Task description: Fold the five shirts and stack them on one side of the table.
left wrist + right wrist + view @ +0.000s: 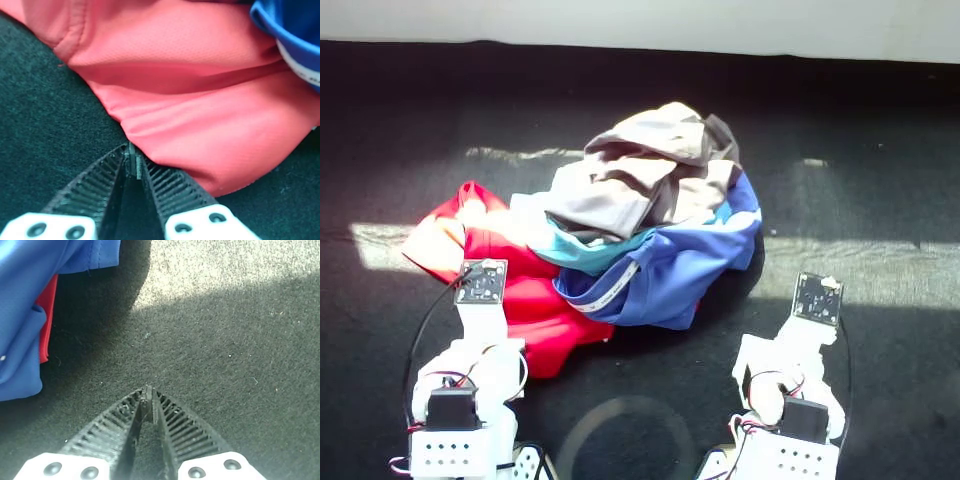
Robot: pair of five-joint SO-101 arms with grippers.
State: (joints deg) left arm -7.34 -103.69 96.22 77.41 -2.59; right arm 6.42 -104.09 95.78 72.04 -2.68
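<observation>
L gripper (132,162): jaws closed, nothing held, tips at red shirt (200,100) hem. R gripper (148,400): closed, empty, over mat (225,340); blue shirt (20,315) beside it. Risk: shirts heaped, so pulling red likely drags blue w/ it.

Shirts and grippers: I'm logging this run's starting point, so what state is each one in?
Grey shirt: unfolded, crumpled on top of the others.
Blue shirt: unfolded, bunched beneath the grey one.
Red shirt: unfolded, partly under the blue one.
Left gripper: shut, empty, at the red shirt's edge.
Right gripper: shut, empty, over the bare table.
</observation>
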